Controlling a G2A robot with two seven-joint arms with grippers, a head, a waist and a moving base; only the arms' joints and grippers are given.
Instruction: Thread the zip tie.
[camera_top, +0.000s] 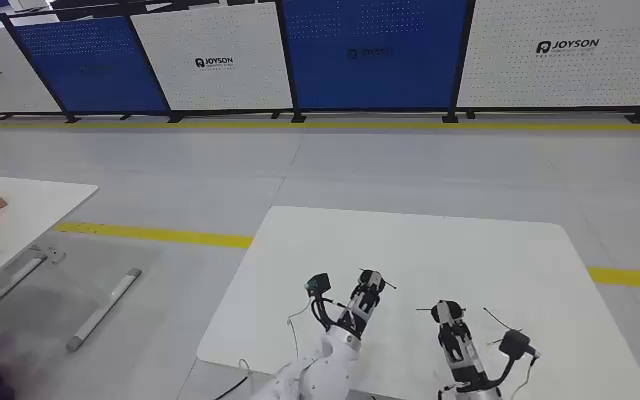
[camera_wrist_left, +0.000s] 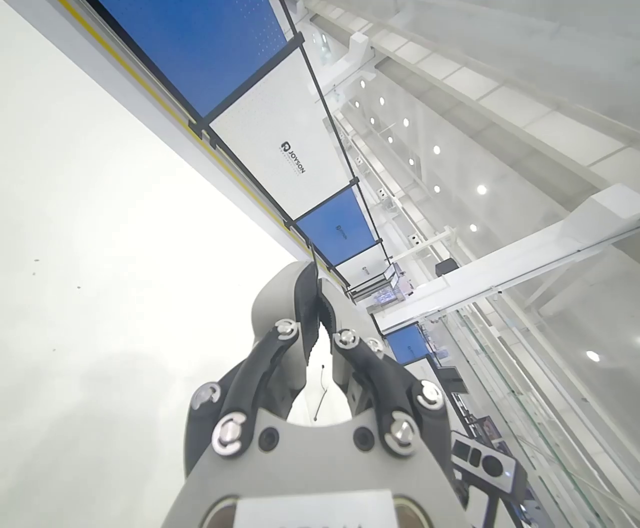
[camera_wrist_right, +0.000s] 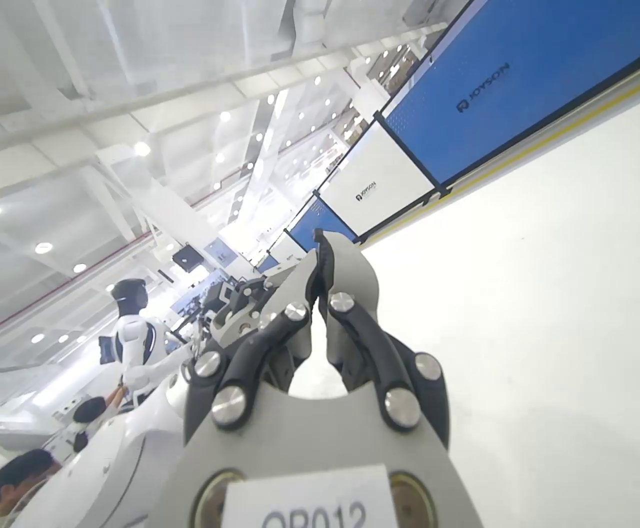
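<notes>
Both arms are over the near part of the white table (camera_top: 450, 240). My left gripper (camera_top: 372, 278) (camera_wrist_left: 316, 285) is shut, and a thin black zip tie (camera_top: 387, 284) (camera_wrist_left: 312, 256) sticks out past its fingertips. A thin dark strand (camera_wrist_left: 320, 400) shows through the gap behind the fingers. To its right, my right gripper (camera_top: 446, 310) (camera_wrist_right: 320, 250) is also shut, with a short black strip (camera_wrist_right: 316, 233) pinched at its tip and a thin black line (camera_top: 425, 309) crossing it in the top view. The two grippers are apart. The left arm's gripper (camera_wrist_right: 240, 300) shows beyond the right one.
The table's near-left corner (camera_top: 205, 350) lies close to the left arm. Another white table (camera_top: 30, 210) stands at the far left, with a metal bar (camera_top: 105, 308) on the floor between. Blue and white panels (camera_top: 370, 50) close off the back.
</notes>
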